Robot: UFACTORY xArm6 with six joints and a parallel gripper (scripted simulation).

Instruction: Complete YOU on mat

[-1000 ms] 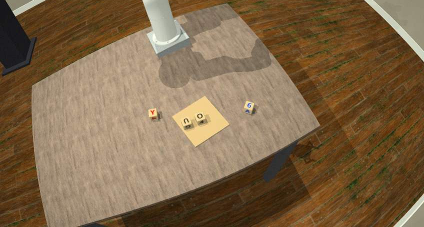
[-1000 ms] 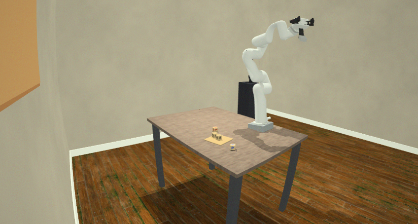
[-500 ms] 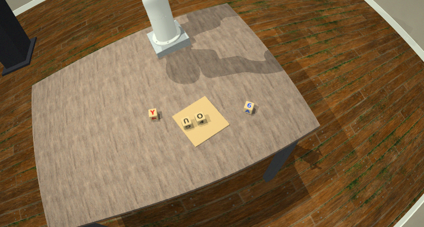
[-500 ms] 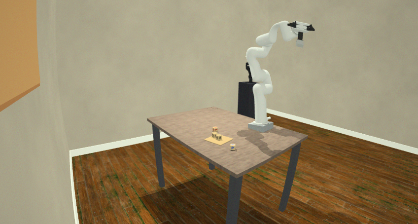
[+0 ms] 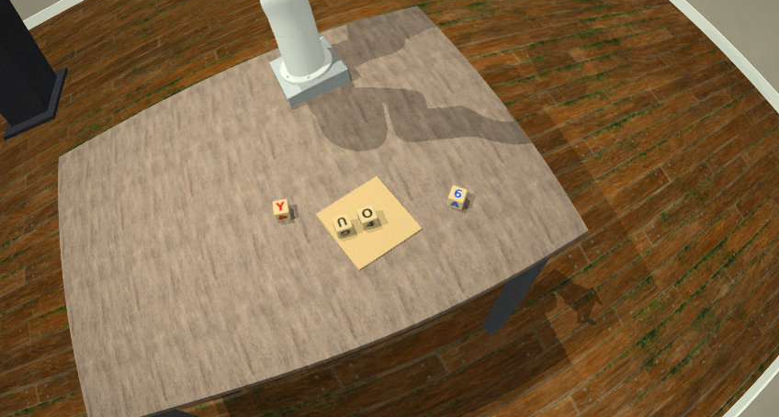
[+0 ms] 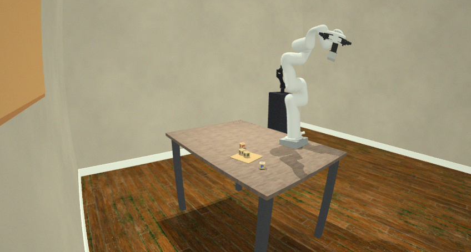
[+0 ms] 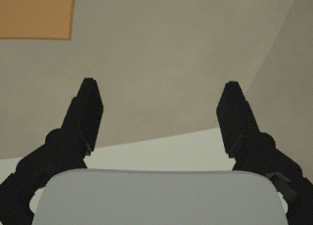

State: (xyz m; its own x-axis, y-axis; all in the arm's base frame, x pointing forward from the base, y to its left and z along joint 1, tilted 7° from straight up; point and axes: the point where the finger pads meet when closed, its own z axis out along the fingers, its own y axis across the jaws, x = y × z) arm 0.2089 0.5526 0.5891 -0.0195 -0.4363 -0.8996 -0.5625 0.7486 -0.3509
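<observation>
A tan mat point(image 5: 383, 244) point(image 6: 256, 156) lies on the table. On it stand two cream blocks side by side, one with a black U point(image 5: 343, 224) point(image 6: 242, 151) on top and one with a black O point(image 5: 366, 214) point(image 6: 246, 154). A block with a red Y point(image 5: 280, 208) point(image 6: 242, 145) on top stands off the mat, on the U block's side. A block with a blue 6 point(image 5: 457, 196) point(image 6: 261, 165) on top stands off the mat on the other side. My gripper point(image 6: 335, 39) point(image 7: 160, 94) is open and empty, raised high above the arm's base, far from the blocks. The wrist view shows wall, part of an orange panel and a pale white surface.
The arm's base point(image 5: 309, 77) point(image 6: 293, 141) is bolted at the table's far edge. The wooden table point(image 5: 163, 194) point(image 6: 211, 137) stands on a plank floor. A black pedestal point(image 5: 21, 84) point(image 6: 276, 111) stands behind the table.
</observation>
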